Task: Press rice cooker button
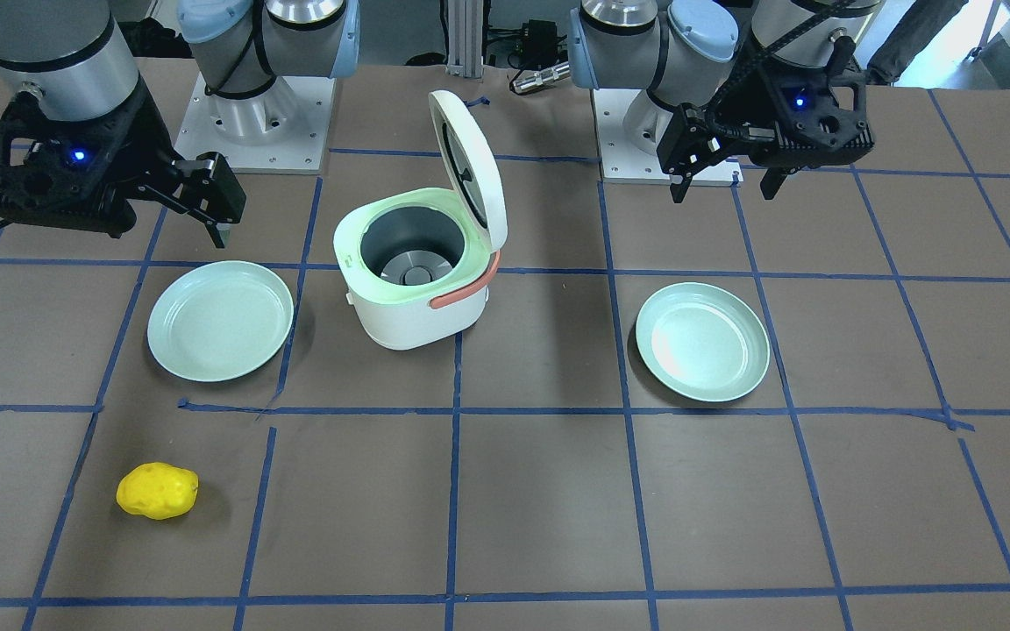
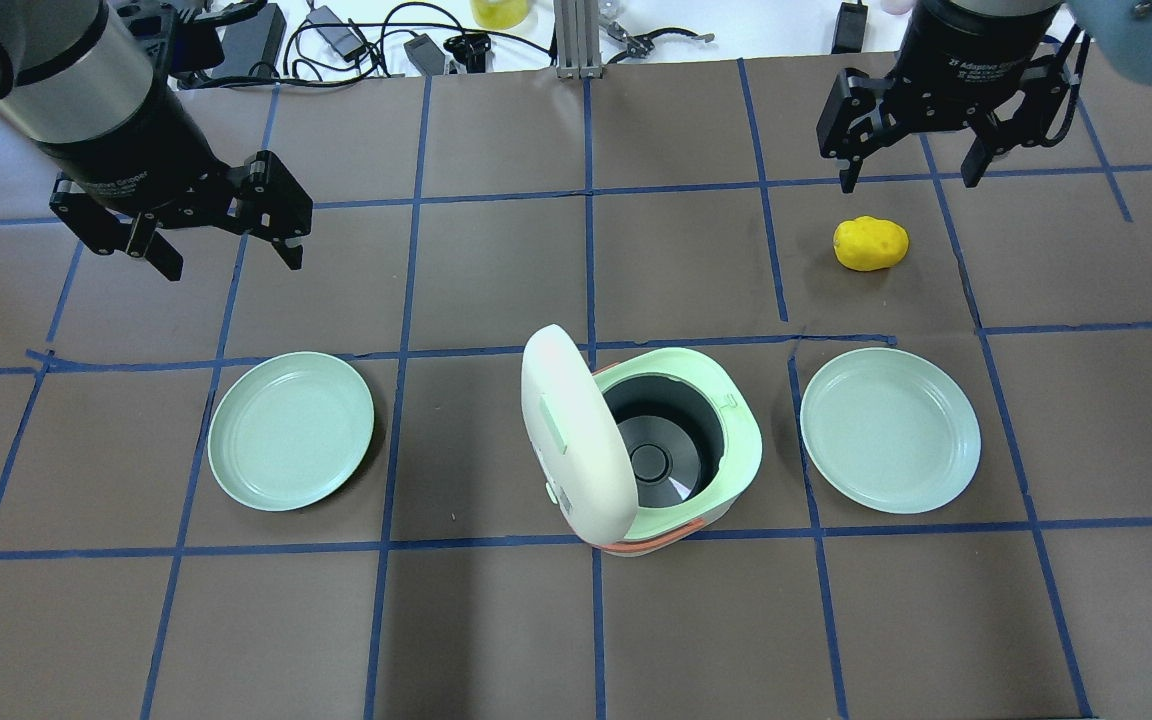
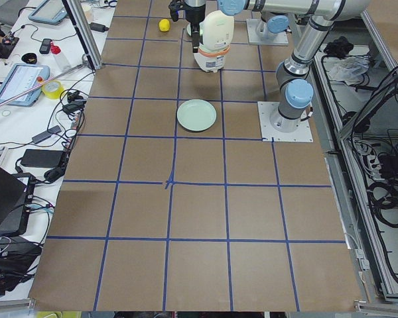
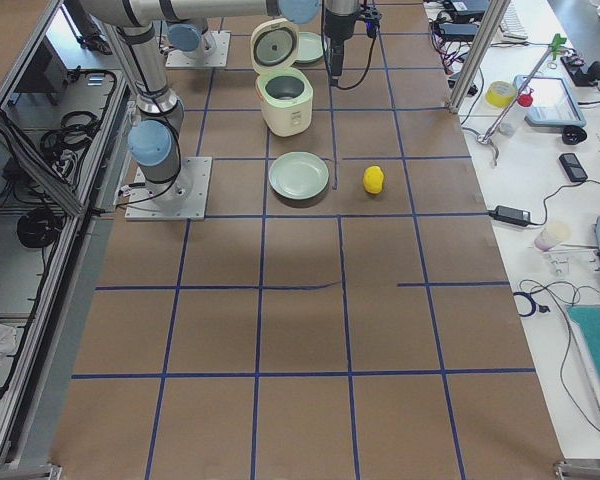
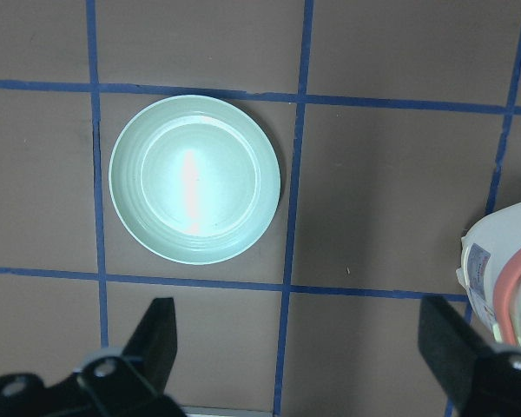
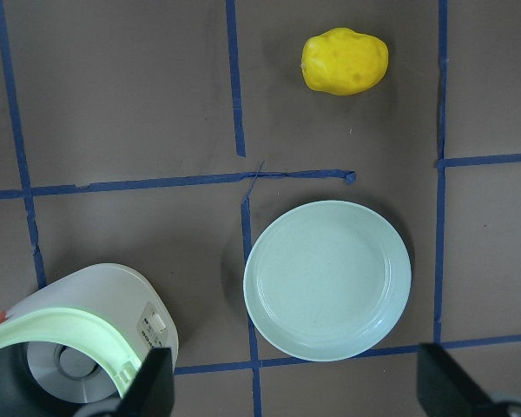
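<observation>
Rice cooker (image 1: 404, 320): stands near the middle of the table (image 2: 496, 620), between two mint-green plates. Its lid (image 2: 576, 430) is swung up and stands almost upright on the hinge side, which faces the robot's left. The grey cavity is exposed. An orange handle (image 1: 470, 285) wraps the body below the hinge. A small grey panel with a white switch (image 6: 156, 326) sits on the front wall, which faces the robot's right.

Left gripper (image 2: 231, 262): fingers spread wide, nothing between them. It hangs above the table near the left plate (image 2: 291, 430), well apart from the cooker. Its wrist camera looks straight down on that plate, with the cooker's edge at the right margin.

Right gripper (image 2: 909, 183): fingers likewise spread, holding nothing. It hangs above the table's right area, on the robot's side of a yellow potato (image 2: 870, 244). The right plate (image 2: 891, 430) lies in this area, just beside the cooker's front. The gripper is well apart from the cooker. Its wrist camera shows the switch panel at the lower left corner.
</observation>
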Robot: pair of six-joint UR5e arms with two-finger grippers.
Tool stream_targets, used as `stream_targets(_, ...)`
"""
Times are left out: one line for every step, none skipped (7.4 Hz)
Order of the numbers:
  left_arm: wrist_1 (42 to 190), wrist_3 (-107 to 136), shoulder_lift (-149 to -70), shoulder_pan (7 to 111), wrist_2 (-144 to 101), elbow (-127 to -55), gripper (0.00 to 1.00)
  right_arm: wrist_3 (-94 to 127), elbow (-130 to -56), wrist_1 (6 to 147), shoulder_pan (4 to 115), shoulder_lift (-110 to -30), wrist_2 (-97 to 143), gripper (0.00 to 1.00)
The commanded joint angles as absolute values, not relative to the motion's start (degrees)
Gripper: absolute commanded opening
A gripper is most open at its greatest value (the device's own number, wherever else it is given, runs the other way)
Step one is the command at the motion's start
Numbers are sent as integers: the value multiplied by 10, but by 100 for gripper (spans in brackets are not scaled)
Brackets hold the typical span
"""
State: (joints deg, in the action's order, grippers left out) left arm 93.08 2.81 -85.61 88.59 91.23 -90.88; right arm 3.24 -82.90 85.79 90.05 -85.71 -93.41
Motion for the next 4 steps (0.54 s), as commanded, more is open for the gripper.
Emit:
stream_targets(931, 28, -856, 886, 912, -909, 100, 34, -834, 862, 900, -859, -926, 100)
stream_targets(931, 28, -856, 886, 912, -909, 100, 36, -833, 863, 900, -859, -925, 100)
stream_targets(931, 28, -856, 886, 912, -909, 100, 37, -833, 864, 900, -859, -917, 100)
stream_targets(931, 28, -856, 886, 912, -909, 100, 37, -833, 866, 900, -859, -918, 100)
